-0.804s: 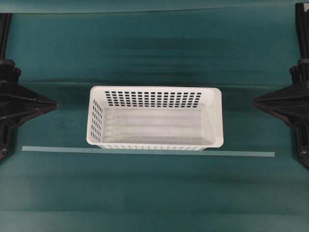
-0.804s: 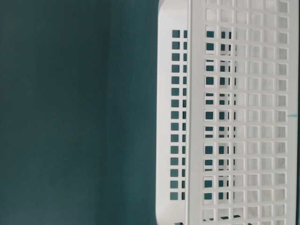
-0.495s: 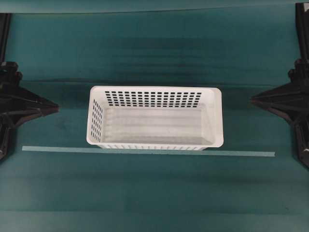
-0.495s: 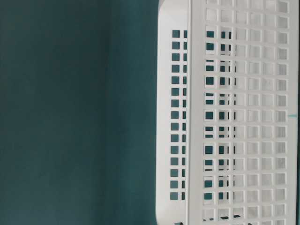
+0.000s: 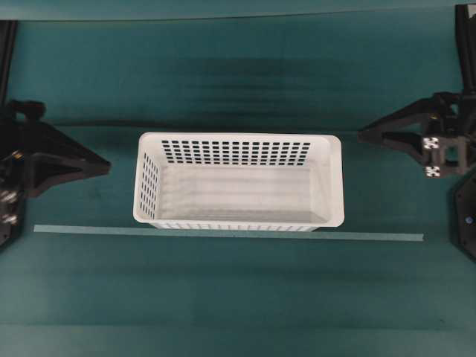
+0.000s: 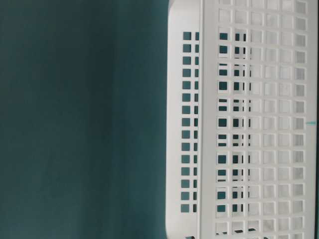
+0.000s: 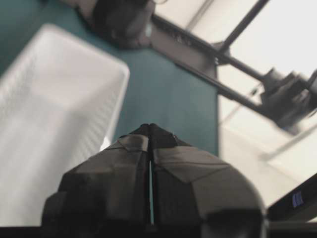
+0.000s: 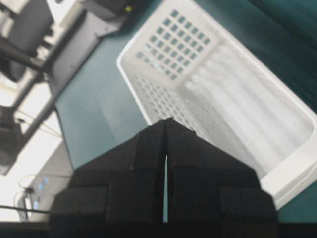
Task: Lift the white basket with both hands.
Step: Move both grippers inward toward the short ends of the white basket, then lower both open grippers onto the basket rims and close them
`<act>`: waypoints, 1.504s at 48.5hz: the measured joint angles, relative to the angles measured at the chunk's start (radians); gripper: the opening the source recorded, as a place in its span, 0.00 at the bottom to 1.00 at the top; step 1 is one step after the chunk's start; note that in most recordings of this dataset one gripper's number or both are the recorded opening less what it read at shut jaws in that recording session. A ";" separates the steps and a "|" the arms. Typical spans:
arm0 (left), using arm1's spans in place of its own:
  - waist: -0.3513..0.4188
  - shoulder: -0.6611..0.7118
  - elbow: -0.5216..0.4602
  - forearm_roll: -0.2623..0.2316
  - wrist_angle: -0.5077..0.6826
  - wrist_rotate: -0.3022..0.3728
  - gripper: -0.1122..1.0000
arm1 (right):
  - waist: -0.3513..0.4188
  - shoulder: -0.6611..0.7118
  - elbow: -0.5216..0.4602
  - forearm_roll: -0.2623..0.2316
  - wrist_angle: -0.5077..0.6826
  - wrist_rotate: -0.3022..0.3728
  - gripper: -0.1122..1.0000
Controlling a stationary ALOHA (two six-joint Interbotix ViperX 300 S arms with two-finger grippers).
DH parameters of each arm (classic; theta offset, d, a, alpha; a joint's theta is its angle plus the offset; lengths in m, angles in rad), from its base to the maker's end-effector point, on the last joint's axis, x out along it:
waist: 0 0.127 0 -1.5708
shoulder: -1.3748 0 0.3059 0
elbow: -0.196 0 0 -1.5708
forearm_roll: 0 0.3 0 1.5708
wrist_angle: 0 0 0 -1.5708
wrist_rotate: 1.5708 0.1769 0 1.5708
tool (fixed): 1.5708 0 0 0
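Fingers (image 7: 124,163) of the left gripper (image 7: 150,130) pressed together, only a thin slit between them, holding nothing; same for the right gripper (image 8: 166,124), fingers (image 8: 198,158) closed to a point, empty; overhead view: left gripper (image 5: 104,168) at 9 o'clock of the white basket (image 5: 238,181), right gripper (image 5: 364,136) at 2 to 3 o'clock, both apart from its rim; basket sits upright mid-table on the teal tabletop (image 5: 238,297), long side left-right; pale tape strip (image 5: 372,236) runs just along its 6 o'clock wall; table-level view shows only slotted basket walls (image 6: 249,124); basket not lifted.
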 measured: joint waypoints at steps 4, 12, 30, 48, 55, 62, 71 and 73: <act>0.012 0.037 -0.034 0.002 0.055 -0.144 0.06 | -0.006 0.032 -0.035 0.023 0.037 0.041 0.11; 0.057 0.101 -0.092 0.002 0.176 -0.380 0.06 | -0.038 0.106 -0.087 0.051 0.132 0.222 0.11; 0.095 0.255 -0.209 0.005 0.569 -0.584 0.06 | -0.034 0.291 -0.224 -0.143 0.584 0.637 0.11; 0.095 0.393 -0.316 0.006 0.739 -0.603 0.06 | 0.020 0.431 -0.339 -0.224 0.801 0.730 0.11; 0.095 0.393 -0.318 0.008 0.744 -0.603 0.06 | 0.031 0.434 -0.342 -0.227 0.788 0.707 0.12; 0.095 0.391 -0.316 0.006 0.742 -0.603 0.06 | 0.048 0.434 -0.339 -0.238 0.746 0.684 0.19; 0.094 0.388 -0.311 0.008 0.719 -0.598 0.10 | 0.051 0.443 -0.328 -0.239 0.713 0.687 0.45; 0.094 0.385 -0.307 0.008 0.713 -0.598 0.12 | 0.051 0.446 -0.327 -0.239 0.710 0.690 0.53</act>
